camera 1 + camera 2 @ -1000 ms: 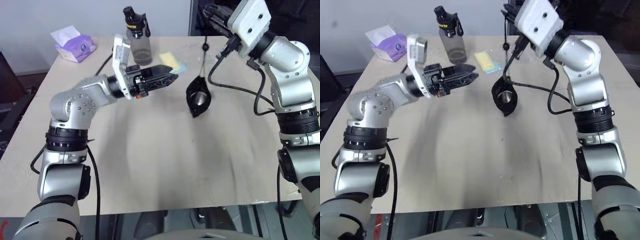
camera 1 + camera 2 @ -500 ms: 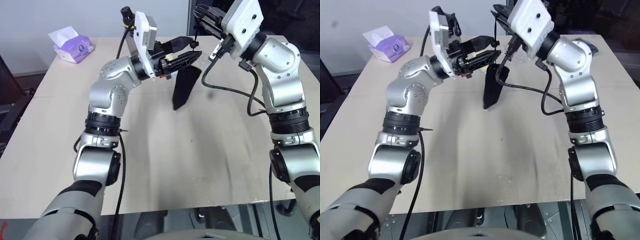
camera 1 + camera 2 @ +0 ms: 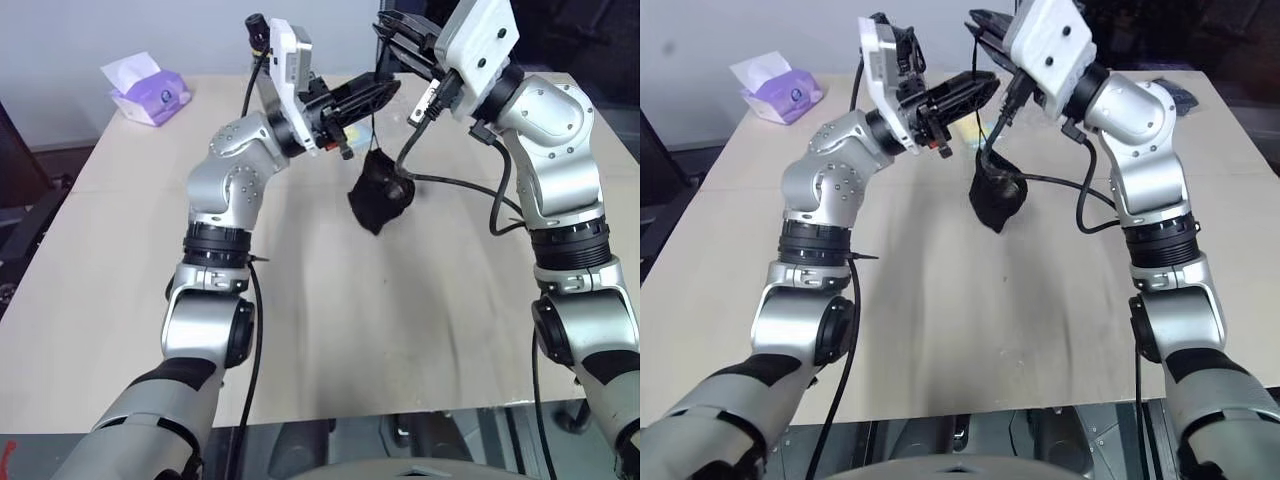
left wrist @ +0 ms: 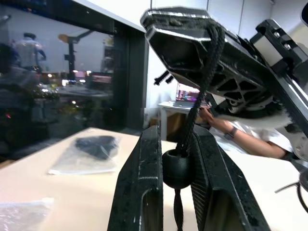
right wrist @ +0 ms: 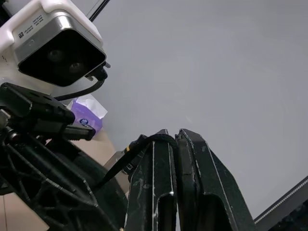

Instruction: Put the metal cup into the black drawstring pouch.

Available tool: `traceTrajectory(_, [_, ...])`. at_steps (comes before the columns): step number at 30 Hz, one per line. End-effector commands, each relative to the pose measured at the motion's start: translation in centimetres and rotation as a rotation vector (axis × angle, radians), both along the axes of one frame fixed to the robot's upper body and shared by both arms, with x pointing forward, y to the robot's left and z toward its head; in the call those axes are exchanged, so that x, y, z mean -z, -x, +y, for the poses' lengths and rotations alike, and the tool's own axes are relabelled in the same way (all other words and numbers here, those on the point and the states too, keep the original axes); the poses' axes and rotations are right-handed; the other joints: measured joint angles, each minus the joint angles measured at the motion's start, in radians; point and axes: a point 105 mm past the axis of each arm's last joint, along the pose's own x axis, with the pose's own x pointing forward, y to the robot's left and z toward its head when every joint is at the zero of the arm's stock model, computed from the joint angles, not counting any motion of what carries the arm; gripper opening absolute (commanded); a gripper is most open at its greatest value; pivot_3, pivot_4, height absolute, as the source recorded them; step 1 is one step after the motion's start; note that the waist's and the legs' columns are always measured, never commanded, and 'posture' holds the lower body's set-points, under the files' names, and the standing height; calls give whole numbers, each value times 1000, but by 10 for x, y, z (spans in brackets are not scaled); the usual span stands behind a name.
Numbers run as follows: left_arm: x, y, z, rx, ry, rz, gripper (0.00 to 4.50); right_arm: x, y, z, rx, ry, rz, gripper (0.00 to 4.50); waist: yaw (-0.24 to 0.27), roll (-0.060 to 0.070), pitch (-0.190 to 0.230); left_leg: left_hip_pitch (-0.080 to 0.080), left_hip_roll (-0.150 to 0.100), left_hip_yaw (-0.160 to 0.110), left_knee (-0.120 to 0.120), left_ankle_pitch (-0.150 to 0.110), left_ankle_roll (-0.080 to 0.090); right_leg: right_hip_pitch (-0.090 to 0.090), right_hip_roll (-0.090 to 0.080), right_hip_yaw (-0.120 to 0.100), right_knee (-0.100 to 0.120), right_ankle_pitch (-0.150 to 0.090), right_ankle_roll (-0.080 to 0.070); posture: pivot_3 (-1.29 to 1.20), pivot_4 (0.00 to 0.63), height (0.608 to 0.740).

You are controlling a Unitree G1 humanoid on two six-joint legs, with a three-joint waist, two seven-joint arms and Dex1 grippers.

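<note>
Item: black drawstring pouch (image 3: pixel 379 198), hanging bunched above the table (image 3: pixel 300 330). Right gripper (image 5: pixel 174 139) pinches its cord; left gripper (image 4: pixel 175 144) clamps the cord's bead. Metal cup presumably inside (unseen); drawing shut apparently remains.

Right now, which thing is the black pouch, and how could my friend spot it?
Look at the beige table, then up near its far middle where the two robot arms meet. The black drawstring pouch hangs there by its cord, which the left gripper and the right gripper pinch. It is the soft, dark, dangling bag, unlike the purple tissue box resting at the corner.
</note>
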Motion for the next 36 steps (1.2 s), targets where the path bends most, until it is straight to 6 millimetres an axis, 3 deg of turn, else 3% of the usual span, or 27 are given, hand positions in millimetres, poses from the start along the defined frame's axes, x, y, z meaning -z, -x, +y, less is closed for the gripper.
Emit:
traceTrajectory(1, [13, 5, -5, -2, -112, -50, 194, -22, 13, -2, -26, -54, -67, 0, -1, 0, 0, 0, 0, 0, 0, 0, 0, 0, 0, 0, 1, 0, 0, 0, 150, 740])
traceTrajectory(3, [23, 5, -6, -10, -157, -51, 194, -31, 15, -4, -37, -128, -74, 0, -2, 0, 0, 1, 0, 0, 1, 0, 0, 0, 0, 0, 2, 0, 0, 0, 150, 740])
traceTrajectory(9, [54, 1, -8, -18, -216, 11, 194, -105, 43, -46, -43, -570, -346, 0, -1, 1, 0, 1, 0, 0, 2, 0, 0, -1, 0, 1, 6, 0, 0, 0, 150, 740])
traceTrajectory(12, [68, 2, -8, -23, -258, 15, 194, -125, 53, -66, -20, -718, -431, 0, 0, 0, 0, 1, 0, -1, 2, 0, 0, -1, 0, 0, 5, 0, 0, 0, 150, 740])
traceTrajectory(15, [72, 6, -9, -11, -252, 28, 194, -130, 54, -78, 17, -788, -469, 0, 0, 1, 0, 1, 0, 0, 2, 0, 0, -1, 0, 1, 6, 0, 0, 0, 150, 740])
traceTrajectory(20, [66, 16, -11, 49, -175, 64, 194, -120, 41, -68, 19, -729, -398, 0, -3, 1, 0, 2, 0, 1, 3, 0, 0, -1, 0, 2, 7, 0, 0, 0, 150, 740])
traceTrajectory(21, [59, 16, -12, 36, -144, 51, 1208, -113, 38, -59, 4, -676, -370, 0, -3, 1, -1, 2, 0, 1, 3, 0, 0, -1, 0, 2, 7, 0, 0, 0, 150, 740])
traceTrajectory(24, [46, 19, -12, 37, -78, 40, 2482, -95, 33, -40, -41, -566, -293, 0, -3, 2, -1, 2, 0, 0, 3, 0, 0, -1, 0, 1, 8, 0, 0, 0, 150, 740])
traceTrajectory(28, [12, 26, -4, 33, 62, -36, 2482, -77, 31, -27, -57, -461, -247, 0, -4, 1, -1, 2, 0, 0, 3, 0, 0, -1, 0, 1, 8, 0, 0, 0, 150, 740])
traceTrajectory(33, [-10, 32, 16, 12, 133, -57, 2482, -55, 23, -20, -72, -375, -146, 0, -3, 1, -1, 2, 0, 0, 4, 0, 0, -1, 0, 2, 9, 0, 0, 0, 150, 740])
traceTrajectory(36, [4, 21, 33, -101, 34, -45, 2482, -33, 19, -13, -90, -282, -63, 0, -5, 1, -1, 2, 0, 0, 4, 0, 0, -1, 0, 1, 9, 0, 0, 0, 150, 740])
